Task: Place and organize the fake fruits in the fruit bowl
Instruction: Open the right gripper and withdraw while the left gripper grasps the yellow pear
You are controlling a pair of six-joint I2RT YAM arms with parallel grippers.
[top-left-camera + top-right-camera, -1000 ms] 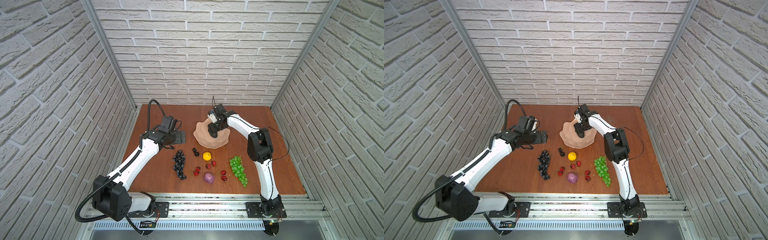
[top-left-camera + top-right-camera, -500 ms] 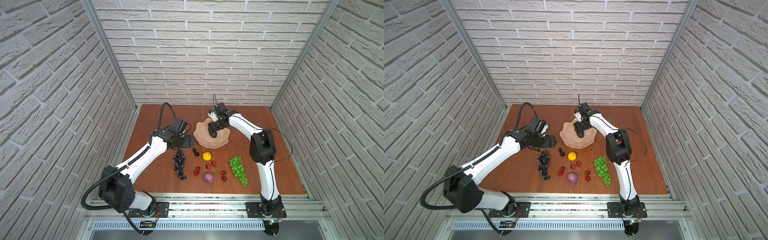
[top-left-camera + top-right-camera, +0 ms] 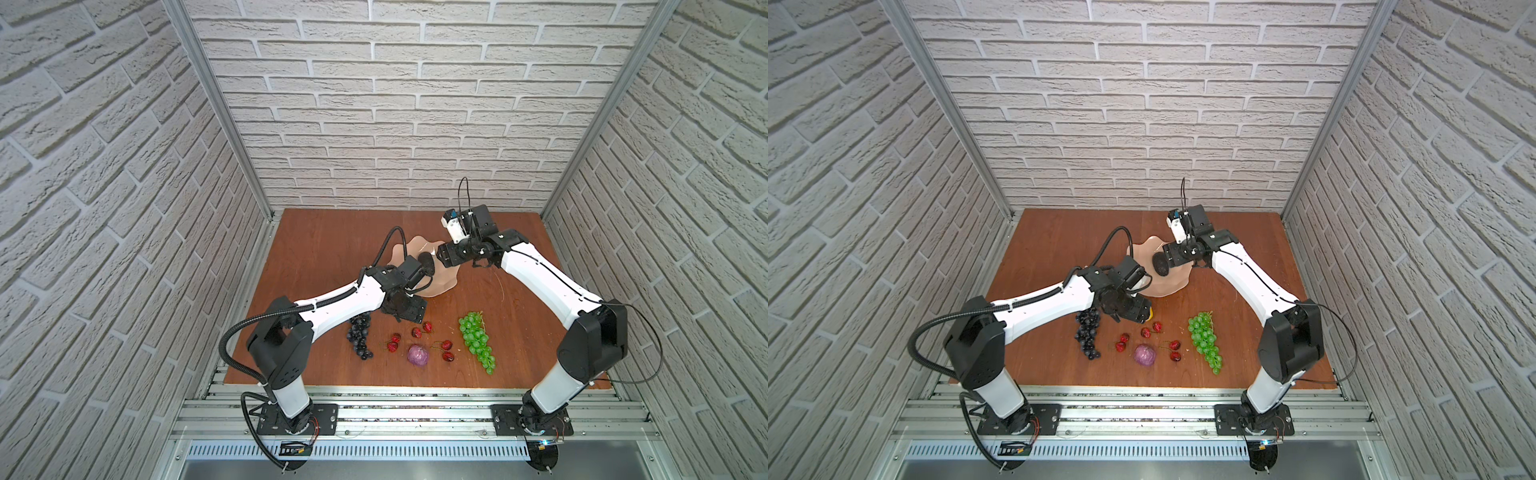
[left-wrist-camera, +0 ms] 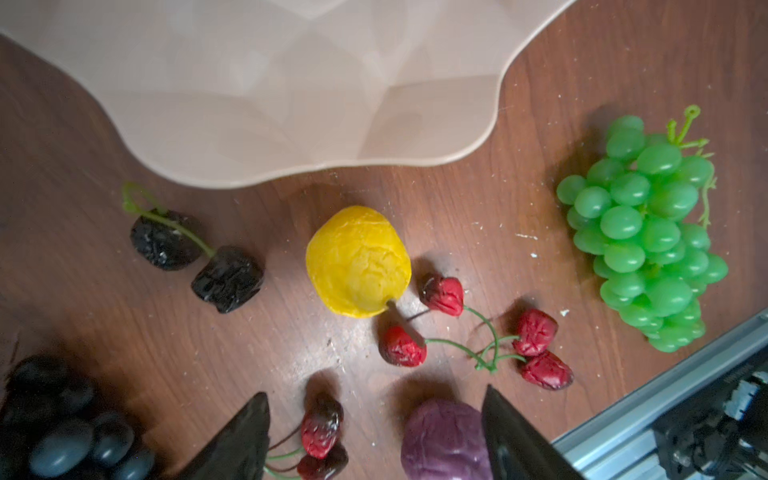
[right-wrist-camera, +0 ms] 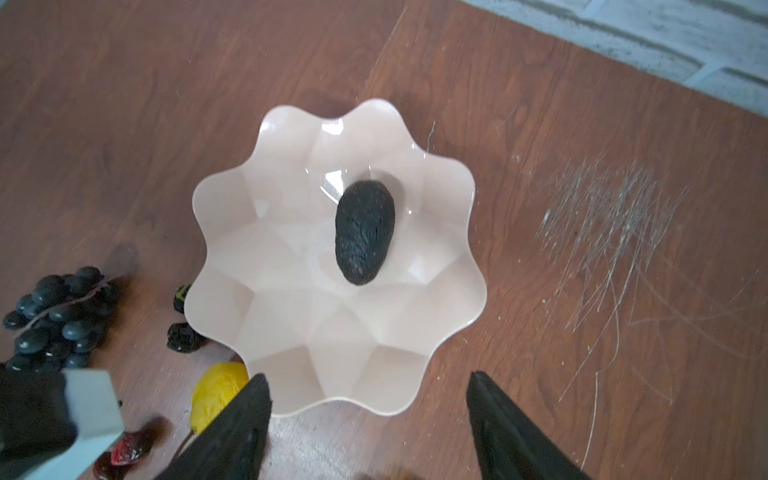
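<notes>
Stock on the bench (image 5: 540,291), as I am seeing it:

- Bowl (image 5: 232,232): sitting toward the back middle.
- Avocado (image 5: 363,232): lying alone inside the bowl.
- Lemon (image 4: 357,262): resting on the bench just outside the bowl's rim.
- Black cherries (image 4: 228,278): lying beside the lemon.
- Red cherries (image 4: 442,295): lying scattered in stemmed pairs near the lemon.
- Purple fruit (image 4: 444,440): sitting among the red cherries.
- Green grapes (image 4: 648,232): lying off to the right.
- Dark grapes (image 4: 62,428): lying off to the left.
- Left fingers (image 4: 241,440): I am holding them parted above the lemon, gripping nothing.
- Right fingers (image 5: 241,428): I am hovering them spread apart over the bowl, empty.
</notes>
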